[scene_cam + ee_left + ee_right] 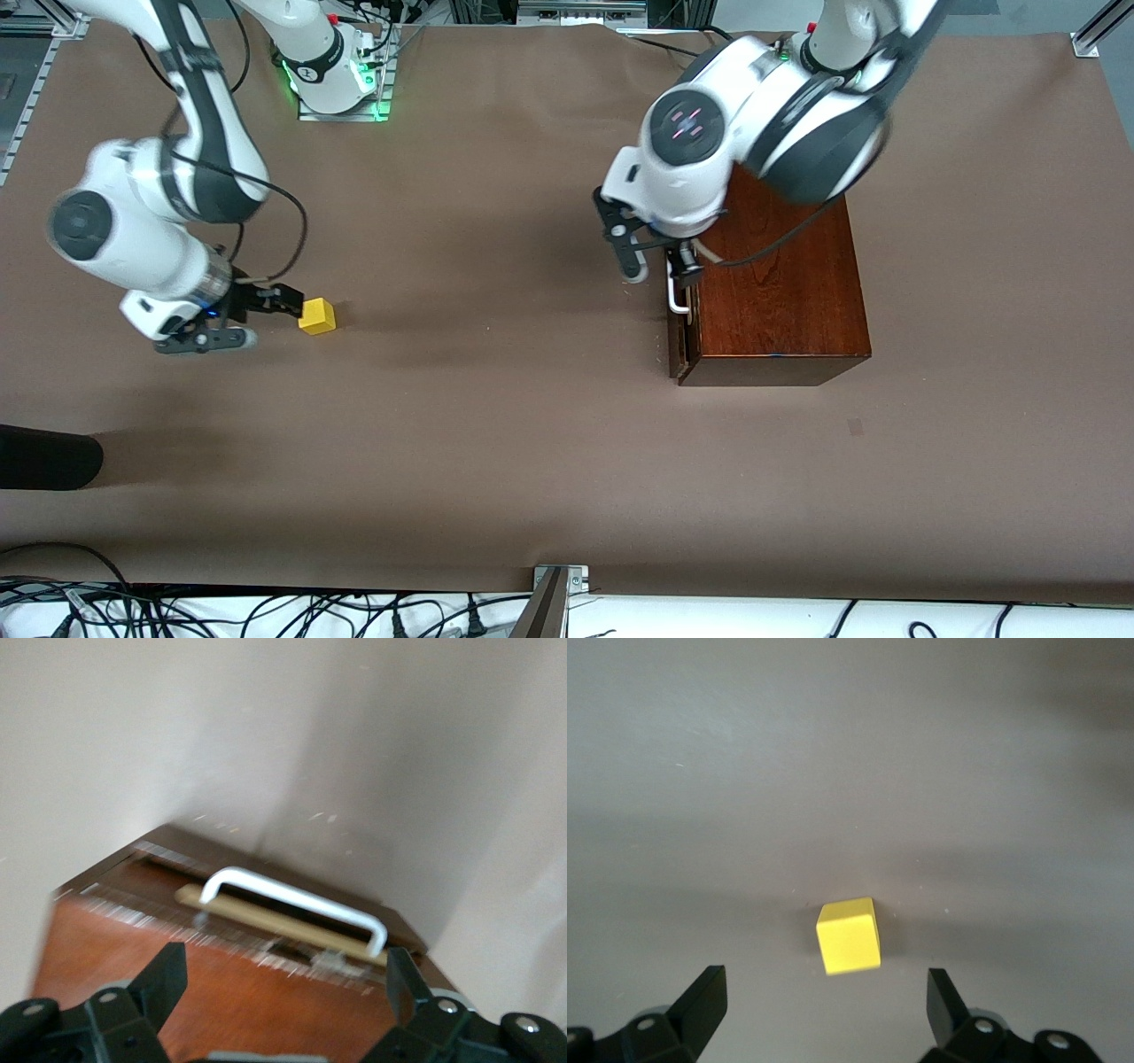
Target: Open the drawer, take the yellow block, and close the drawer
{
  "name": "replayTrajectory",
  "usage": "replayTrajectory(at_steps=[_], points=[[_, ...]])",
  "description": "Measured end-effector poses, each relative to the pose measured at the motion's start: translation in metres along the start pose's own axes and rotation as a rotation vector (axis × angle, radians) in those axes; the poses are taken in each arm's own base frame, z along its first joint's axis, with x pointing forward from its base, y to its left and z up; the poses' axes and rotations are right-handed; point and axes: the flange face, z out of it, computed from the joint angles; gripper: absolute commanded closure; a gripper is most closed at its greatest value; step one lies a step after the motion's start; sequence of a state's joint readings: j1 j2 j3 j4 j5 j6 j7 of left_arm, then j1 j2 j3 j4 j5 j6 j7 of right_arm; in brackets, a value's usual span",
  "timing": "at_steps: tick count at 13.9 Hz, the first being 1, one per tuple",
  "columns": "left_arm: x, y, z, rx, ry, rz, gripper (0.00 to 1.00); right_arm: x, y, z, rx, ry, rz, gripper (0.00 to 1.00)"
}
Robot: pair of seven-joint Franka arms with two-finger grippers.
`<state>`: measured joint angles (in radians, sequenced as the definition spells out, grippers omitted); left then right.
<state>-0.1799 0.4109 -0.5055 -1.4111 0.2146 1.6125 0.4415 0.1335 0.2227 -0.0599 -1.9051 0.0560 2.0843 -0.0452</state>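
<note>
The yellow block [317,316] lies on the brown table toward the right arm's end, outside the drawer. My right gripper [264,319] is open and well above the table, the block below and ahead of its fingertips, not between them. The right wrist view shows the block [849,935] ahead of that open gripper [824,1003]. The dark wooden cabinet [780,301] stands toward the left arm's end. Its drawer [682,350] is nearly shut, with a thin strip of pale wood [266,917] showing by the white handle [292,899]. My left gripper [657,266] is open and empty over the handle [676,299].
A dark rounded object [44,456] pokes in at the table's edge toward the right arm's end, nearer the camera than the block. Cables and a metal bracket [558,589] run along the front edge. Bare brown table lies between block and cabinet.
</note>
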Motion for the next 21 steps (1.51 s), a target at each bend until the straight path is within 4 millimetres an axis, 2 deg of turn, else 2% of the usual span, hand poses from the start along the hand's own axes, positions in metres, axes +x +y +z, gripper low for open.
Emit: replayTrajectory(at_steps=[2, 5, 7, 9, 10, 13, 16, 18, 21], points=[[-0.039, -0.041, -0.032, 0.028, 0.038, -0.095, 0.0, -0.007, 0.001, -0.039, 0.004, 0.008, -0.009, 0.0], [-0.11, -0.099, -0.073, 0.047, 0.057, -0.246, 0.0, -0.037, 0.002, -0.102, 0.01, 0.007, -0.015, 0.0], [-0.151, -0.134, -0.082, 0.056, 0.063, -0.333, 0.0, -0.062, 0.01, -0.144, 0.012, 0.021, -0.005, 0.0], [-0.176, -0.155, -0.083, 0.076, 0.053, -0.395, 0.0, -0.079, 0.023, -0.172, 0.007, 0.051, -0.011, 0.0], [-0.183, -0.159, -0.085, 0.082, 0.053, -0.453, 0.0, -0.081, 0.027, -0.178, 0.002, 0.061, -0.021, 0.0], [-0.218, -0.167, -0.095, 0.087, 0.073, -0.765, 0.0, -0.081, 0.028, -0.177, -0.01, 0.016, -0.031, 0.0], [-0.27, -0.17, -0.089, 0.017, 0.127, -1.022, 0.0, -0.078, 0.032, -0.195, -0.014, 0.036, -0.026, 0.0], [-0.304, -0.166, -0.076, -0.002, 0.101, -1.094, 0.0, -0.075, 0.033, -0.202, -0.023, 0.061, -0.025, 0.0], [-0.328, -0.145, -0.063, -0.024, 0.056, -1.13, 0.0, -0.062, 0.036, -0.199, -0.031, 0.111, -0.021, 0.0]])
